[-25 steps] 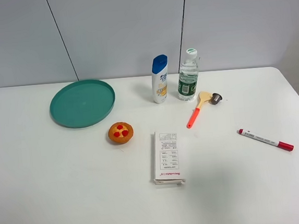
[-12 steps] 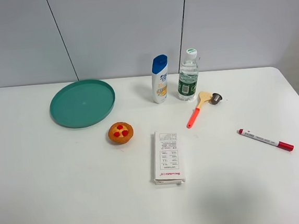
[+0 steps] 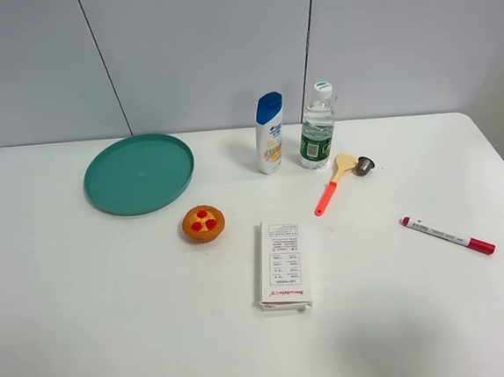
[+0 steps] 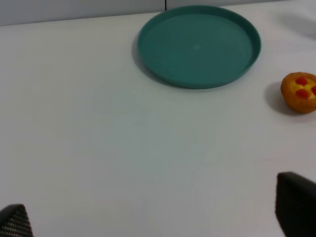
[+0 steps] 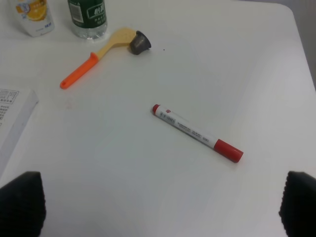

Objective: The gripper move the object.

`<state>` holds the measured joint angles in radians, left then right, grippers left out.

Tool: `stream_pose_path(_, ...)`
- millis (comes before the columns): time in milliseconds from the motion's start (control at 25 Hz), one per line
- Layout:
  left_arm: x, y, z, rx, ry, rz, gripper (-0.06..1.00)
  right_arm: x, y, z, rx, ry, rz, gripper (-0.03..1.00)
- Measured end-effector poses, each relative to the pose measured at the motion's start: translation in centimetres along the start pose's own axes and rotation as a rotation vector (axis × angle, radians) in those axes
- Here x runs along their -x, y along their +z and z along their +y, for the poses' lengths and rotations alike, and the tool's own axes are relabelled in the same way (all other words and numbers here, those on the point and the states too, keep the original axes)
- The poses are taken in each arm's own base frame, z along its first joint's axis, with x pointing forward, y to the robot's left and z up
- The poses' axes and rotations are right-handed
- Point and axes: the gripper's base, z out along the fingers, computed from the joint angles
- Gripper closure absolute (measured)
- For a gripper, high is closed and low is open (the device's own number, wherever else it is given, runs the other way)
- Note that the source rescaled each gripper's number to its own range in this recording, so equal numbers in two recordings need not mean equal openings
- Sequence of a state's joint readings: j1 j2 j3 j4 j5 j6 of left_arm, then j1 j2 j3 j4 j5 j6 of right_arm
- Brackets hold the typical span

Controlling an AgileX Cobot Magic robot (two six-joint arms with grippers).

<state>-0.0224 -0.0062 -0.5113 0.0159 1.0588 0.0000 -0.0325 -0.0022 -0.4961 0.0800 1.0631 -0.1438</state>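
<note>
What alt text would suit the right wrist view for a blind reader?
A red-capped marker lies alone mid-table. Beyond it, an orange-handled spatula touches a small dark cup, beside a water bottle. The open end effector's fingertips frame the near corners.

Black, finely textured pincer fingertips, blunt and rounded, in both wrist views.

High front cam, wrist cams low

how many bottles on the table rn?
2. The white shampoo bottle with a blue cap stands upright near the back wall; the clear water bottle with a green label stands just right of it. None look hidden.
</note>
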Motion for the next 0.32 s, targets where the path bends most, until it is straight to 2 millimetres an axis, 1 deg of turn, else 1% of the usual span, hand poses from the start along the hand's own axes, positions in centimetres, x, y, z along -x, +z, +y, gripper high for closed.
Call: stream_pose_path(320, 0.00, 0.00, 0.00, 0.000, 0.000, 0.000, -0.06, 0.00, 0.00, 0.00, 0.000, 0.000, 0.000, 0.02)
